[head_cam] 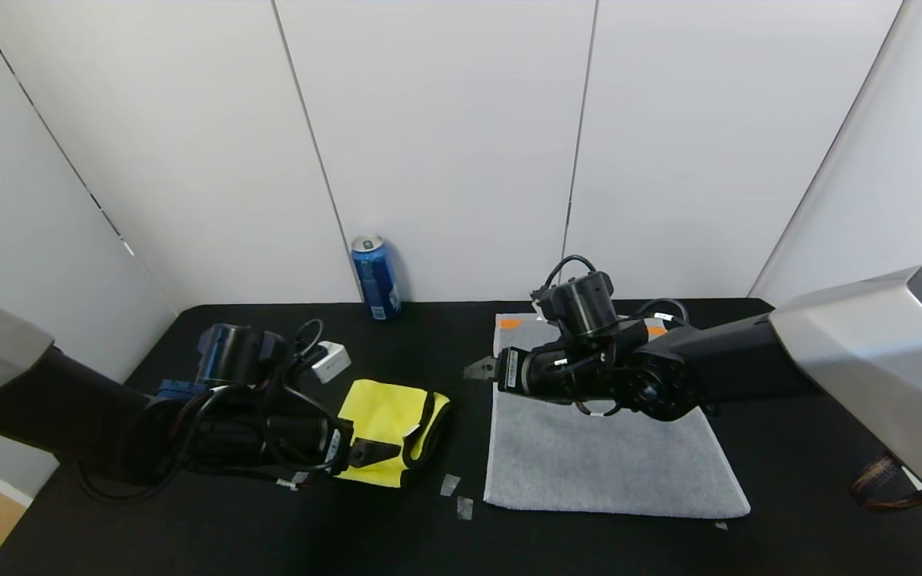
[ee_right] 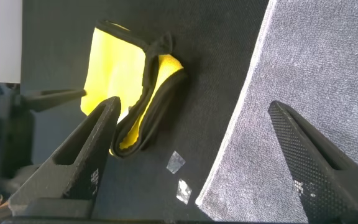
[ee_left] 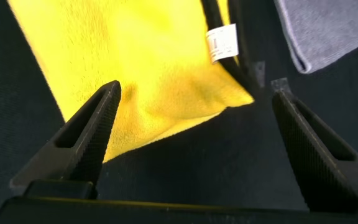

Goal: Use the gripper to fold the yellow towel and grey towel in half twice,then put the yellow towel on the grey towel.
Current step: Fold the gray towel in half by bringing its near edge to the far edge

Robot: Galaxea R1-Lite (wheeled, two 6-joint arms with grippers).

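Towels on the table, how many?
2. The yellow towel lies bunched left of centre, by the open left gripper. The grey towel lies flat to its right, under the open right gripper. None seems hidden.

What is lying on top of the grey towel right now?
No object rests on the grey towel; the right claw, open, hovers at its left edge, and that arm hides part of the towel's far end. The yellow towel sits apart on the table, to the left.

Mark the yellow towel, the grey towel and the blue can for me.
yellow towel (head_cam: pixel 385 416), head view, on its flat top face.
grey towel (head_cam: pixel 597 464), head view, on the bare near half.
blue can (head_cam: pixel 375 280), head view, on its side wall.
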